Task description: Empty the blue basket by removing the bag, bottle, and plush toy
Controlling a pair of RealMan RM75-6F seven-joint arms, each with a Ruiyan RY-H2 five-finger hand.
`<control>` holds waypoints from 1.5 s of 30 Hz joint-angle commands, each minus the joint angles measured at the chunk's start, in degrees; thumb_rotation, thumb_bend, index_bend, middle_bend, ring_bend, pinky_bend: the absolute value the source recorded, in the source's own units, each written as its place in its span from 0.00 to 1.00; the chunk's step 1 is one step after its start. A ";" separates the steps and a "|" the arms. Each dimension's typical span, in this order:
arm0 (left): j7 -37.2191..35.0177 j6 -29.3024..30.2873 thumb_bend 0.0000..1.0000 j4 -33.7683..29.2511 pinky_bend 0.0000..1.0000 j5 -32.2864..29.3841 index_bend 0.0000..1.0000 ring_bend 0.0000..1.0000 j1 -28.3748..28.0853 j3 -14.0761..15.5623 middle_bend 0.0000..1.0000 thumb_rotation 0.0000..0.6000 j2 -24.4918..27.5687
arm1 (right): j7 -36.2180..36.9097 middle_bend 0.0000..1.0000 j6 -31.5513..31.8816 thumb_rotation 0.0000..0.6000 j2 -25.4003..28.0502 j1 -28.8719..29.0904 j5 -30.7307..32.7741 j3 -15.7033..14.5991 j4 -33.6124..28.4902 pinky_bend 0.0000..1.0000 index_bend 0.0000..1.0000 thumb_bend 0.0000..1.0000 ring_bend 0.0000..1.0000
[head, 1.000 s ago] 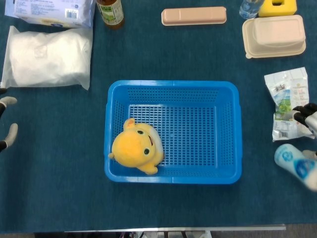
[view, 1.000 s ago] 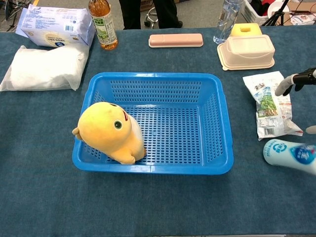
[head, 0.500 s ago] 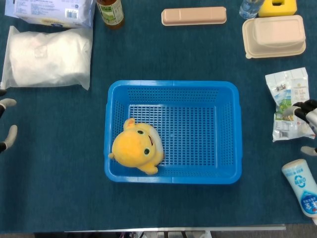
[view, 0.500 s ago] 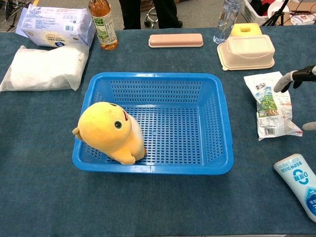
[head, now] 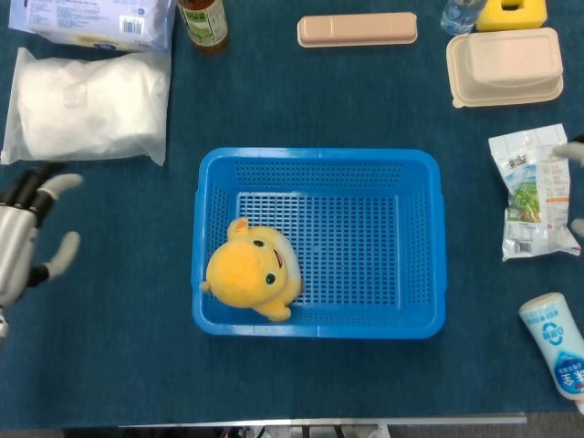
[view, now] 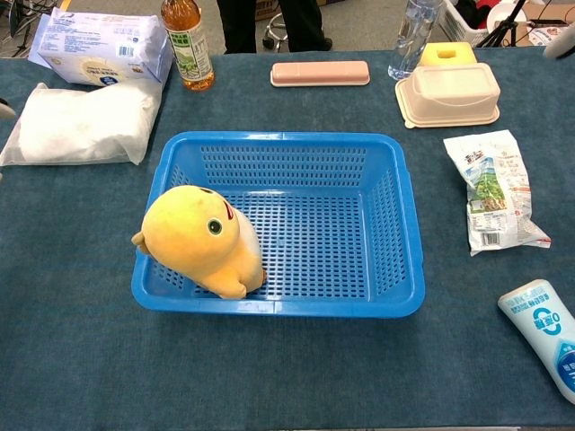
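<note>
Basket [head: 415, 301] with one plush toy [head: 253, 274]; one bag [head: 531, 192], one bottle [head: 558, 351] outside.

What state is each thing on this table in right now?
Blue basket: holds only the toy.
Plush toy: inside, leaning in a corner.
Snack bag: out, lying flat.
White bottle: out, on its side.
Left hand: empty, fingers apart.

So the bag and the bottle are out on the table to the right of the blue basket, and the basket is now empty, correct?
Not quite. The bag and bottle do lie on the table right of the blue basket, but the basket is not empty: the chest view shows the yellow plush toy inside, at its front left corner.
</note>
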 commanded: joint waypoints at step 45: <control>2.94 -22.11 0.14 -10.23 0.27 11.27 0.00 0.00 -18.17 3.85 0.00 1.00 -0.26 | 5.37 0.33 1.45 1.00 -2.85 -2.63 3.46 4.54 7.90 0.58 0.29 0.00 0.28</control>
